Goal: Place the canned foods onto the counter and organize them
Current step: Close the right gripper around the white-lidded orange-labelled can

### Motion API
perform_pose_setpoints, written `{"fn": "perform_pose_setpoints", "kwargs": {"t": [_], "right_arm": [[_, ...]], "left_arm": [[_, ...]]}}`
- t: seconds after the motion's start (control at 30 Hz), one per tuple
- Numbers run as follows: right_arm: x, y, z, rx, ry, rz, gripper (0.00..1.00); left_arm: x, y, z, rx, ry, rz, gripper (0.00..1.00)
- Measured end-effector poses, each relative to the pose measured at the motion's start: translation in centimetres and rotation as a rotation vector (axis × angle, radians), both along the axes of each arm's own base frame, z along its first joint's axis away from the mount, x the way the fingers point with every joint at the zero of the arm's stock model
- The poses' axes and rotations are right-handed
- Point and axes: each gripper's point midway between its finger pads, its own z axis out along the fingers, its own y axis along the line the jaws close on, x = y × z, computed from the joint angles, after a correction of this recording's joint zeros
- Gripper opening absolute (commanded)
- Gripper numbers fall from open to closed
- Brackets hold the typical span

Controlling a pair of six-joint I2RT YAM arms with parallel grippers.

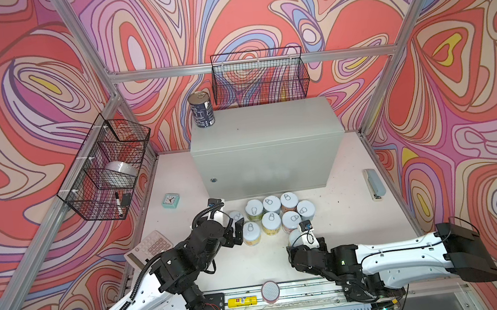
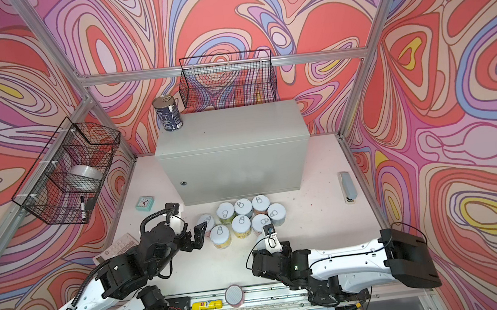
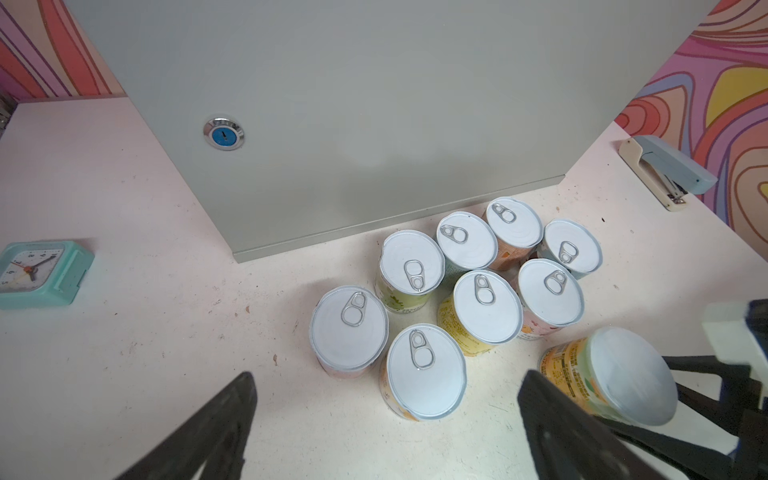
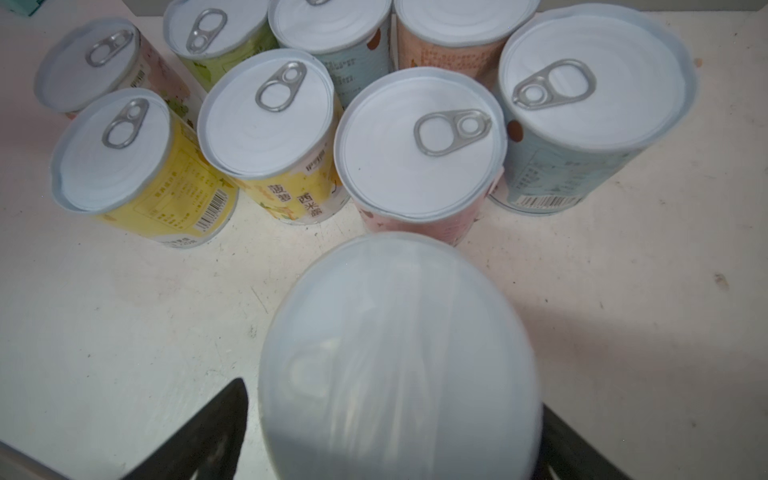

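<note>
At the back left corner of the counter's [image 1: 264, 122] flat top, saw a dark blue can [image 1: 201, 108] standing upright. Found the counter itself set toward the far edge of the tabletop [image 1: 343, 230], with its lock [image 1: 213, 180] facing forward. Just in front of its face, at mid-tabletop, counted eight short tins [image 1: 271, 221], all upright, pull-tab lids up, packed close in two rough rows.

Nearer than that cluster, toward its right end, noted a taller yellow-orange can [image 3: 602, 370] sitting between the jaws of the right end effector [image 4: 392, 397], with those jaws spread wide about it and released as far as visible. Could not tell whether either finger touched its wall.

Beside the cluster's left end, saw the left end effector [image 3: 386, 376] released, jaws wide, gripping nothing, with the two nearest tins just ahead of its tips.

Elsewhere, noted a mint clock [image 1: 171, 200] toward the left edge, a stapler [image 1: 374, 183] by the right edge, a calculator [image 1: 150, 246] at the near left, and a yellow tube [image 1: 242, 301] and a round disc [image 1: 270, 291] along the near edge.
</note>
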Motion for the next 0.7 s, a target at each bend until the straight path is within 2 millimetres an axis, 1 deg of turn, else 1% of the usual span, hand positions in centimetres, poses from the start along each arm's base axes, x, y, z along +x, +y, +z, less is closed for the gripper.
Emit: {"fn": "perform_pose_setpoints", "kwargs": {"t": [0.13, 0.27, 0.43, 0.7], "right_arm": [[0.2, 0.3, -1.3, -0.041, 0.021, 0.020, 0.96], [0.3, 0.3, -2.0, -0.070, 0.026, 0.030, 0.95], [0.6, 0.4, -2.0, -0.058, 0.014, 0.032, 0.95], [1.0, 0.5, -2.4, -0.053, 0.000, 0.037, 0.93]], "left_arm": [[0.0, 0.0, -0.4, 0.007, 0.005, 0.000, 1.00], [0.1, 0.0, -0.3, 0.006, 0.003, 0.003, 1.00], [0.2, -0.1, -0.3, -0.001, 0.000, 0.006, 1.00], [0.3, -0.2, -1.6, 0.013, 0.022, 0.015, 1.00]]}}
